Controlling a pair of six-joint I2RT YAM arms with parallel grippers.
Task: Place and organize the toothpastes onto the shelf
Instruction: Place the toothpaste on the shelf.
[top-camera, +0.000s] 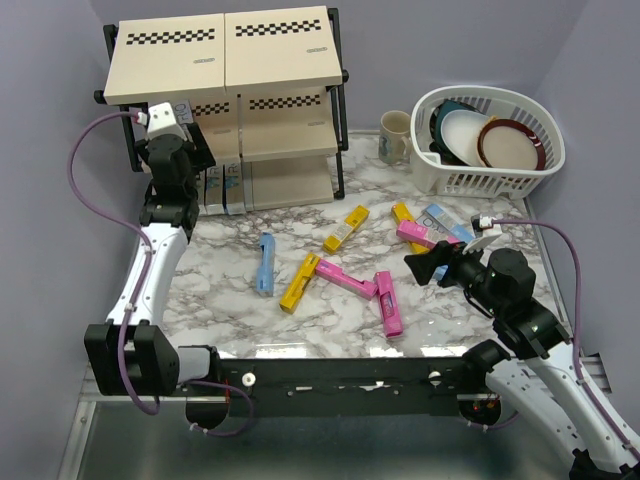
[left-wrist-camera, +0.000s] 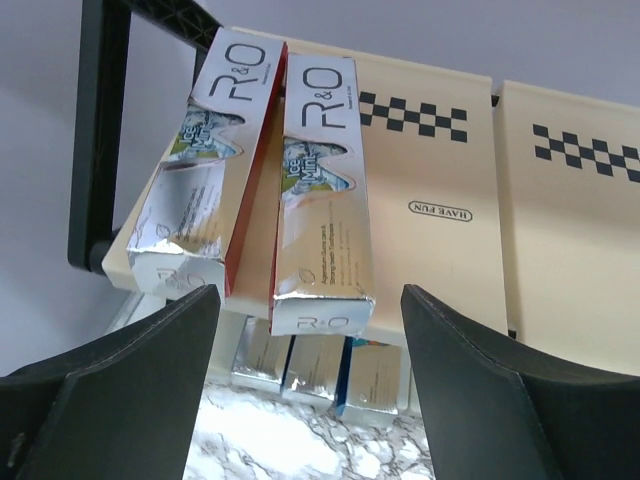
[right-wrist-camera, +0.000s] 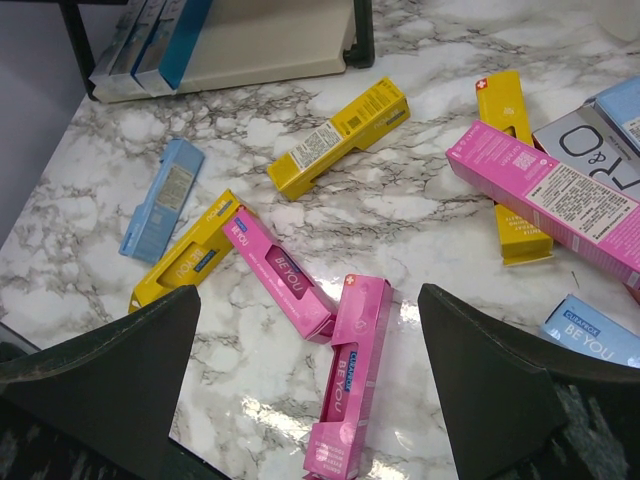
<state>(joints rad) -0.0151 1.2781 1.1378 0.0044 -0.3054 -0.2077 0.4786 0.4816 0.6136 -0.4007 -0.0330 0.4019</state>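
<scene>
The shelf (top-camera: 230, 50) stands at the back left. My left gripper (top-camera: 188, 140) is open and empty in front of its middle tier. In the left wrist view it (left-wrist-camera: 310, 370) faces two silver cartons (left-wrist-camera: 320, 190) lying on the middle board (left-wrist-camera: 440, 180), with several more silver cartons (left-wrist-camera: 310, 365) on the bottom tier below. Loose toothpastes lie on the marble table: light blue (top-camera: 265, 263), yellow (top-camera: 299, 283), pink (top-camera: 345, 278), pink (top-camera: 388, 303), yellow (top-camera: 346, 228). My right gripper (top-camera: 428, 262) is open and empty, hovering over a pink carton (right-wrist-camera: 350, 375).
A white dish basket (top-camera: 440, 180) with plates and a mug (top-camera: 396, 135) stand at the back right. More cartons, pink (right-wrist-camera: 545, 195), yellow (right-wrist-camera: 510, 165) and light blue (right-wrist-camera: 590, 335), lie close to the right arm. Purple walls close in both sides.
</scene>
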